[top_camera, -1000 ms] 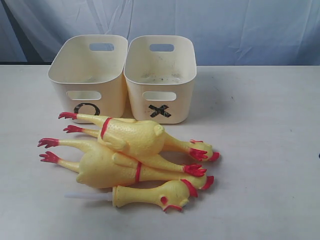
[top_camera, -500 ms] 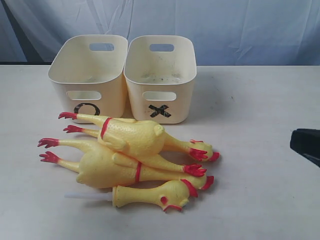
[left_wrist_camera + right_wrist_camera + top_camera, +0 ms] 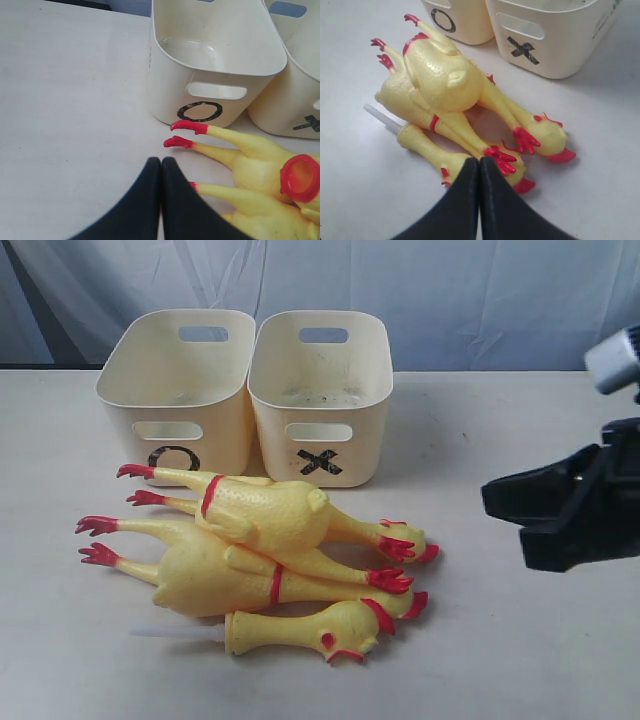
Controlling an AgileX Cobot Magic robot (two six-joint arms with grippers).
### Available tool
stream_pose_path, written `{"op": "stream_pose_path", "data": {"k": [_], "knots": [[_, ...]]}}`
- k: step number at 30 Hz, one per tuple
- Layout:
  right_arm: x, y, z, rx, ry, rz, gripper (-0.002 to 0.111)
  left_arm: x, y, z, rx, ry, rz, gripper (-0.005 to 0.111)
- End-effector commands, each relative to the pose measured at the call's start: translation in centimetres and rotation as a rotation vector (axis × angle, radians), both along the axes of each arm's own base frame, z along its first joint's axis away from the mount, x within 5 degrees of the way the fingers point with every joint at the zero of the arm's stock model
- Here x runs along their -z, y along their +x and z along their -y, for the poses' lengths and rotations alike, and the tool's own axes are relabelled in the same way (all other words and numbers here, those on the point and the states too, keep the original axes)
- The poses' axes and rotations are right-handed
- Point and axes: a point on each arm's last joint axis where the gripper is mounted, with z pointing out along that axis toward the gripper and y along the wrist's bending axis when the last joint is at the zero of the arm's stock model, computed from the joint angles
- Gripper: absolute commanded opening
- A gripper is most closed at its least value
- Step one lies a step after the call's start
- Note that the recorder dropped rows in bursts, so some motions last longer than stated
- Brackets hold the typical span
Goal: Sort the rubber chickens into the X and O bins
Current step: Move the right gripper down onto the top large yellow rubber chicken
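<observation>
Exterior view: rubber chickens (image 3: 255, 540) heaped on table (image 3: 520, 650) before O bin (image 3: 225, 425) and X bin (image 3: 365, 445); probably light, soft, squashy, best pinched at a slim neck; left gripper (image 3: 161, 162) and right gripper (image 3: 480, 162) closed, empty.

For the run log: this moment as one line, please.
left gripper: shut, empty | right gripper: shut, empty | rubber chickens: piled on table | O bin, X bin: no chickens seen inside

The black right hand (image 3: 480, 163) has its two fingers pressed flat together, holding nothing, its tips close by the red-combed heads of the heaped yellow rubber chickens (image 3: 445, 85) on the white bench (image 3: 355, 185). Beyond the heap, side by side, stand the cream plastic tub marked O (image 3: 465, 25) and the cream plastic tub marked X (image 3: 560, 45).
</observation>
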Motion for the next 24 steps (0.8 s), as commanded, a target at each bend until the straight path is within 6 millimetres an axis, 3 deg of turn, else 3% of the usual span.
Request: {"op": "stream_pose_path", "data": {"k": [1,10,17,20,24], "knots": [[0.2,2.4,-1.6,-0.082,-0.066,0.032,-0.001,0.0,0.0,0.1,0.008,0.002,-0.006,0.000],[1.7,5.8,-6.2,-0.265,-0.129,-0.009,-0.001,0.0,0.0,0.1,0.008,0.002,-0.006,0.000],[3.0,7.4,-8.3,-0.310,-0.161,-0.024,-0.001,0.0,0.0,0.1,0.008,0.002,-0.006,0.000],[3.3,7.9,-9.1,-0.311,-0.167,-0.017,0.013,0.0,0.0,0.1,0.008,0.002,-0.006,0.000],[3.7,8.6,-10.0,-0.309,-0.176,-0.004,0.053,0.0,0.0,0.1,0.009,0.002,-0.008,0.000]]}}
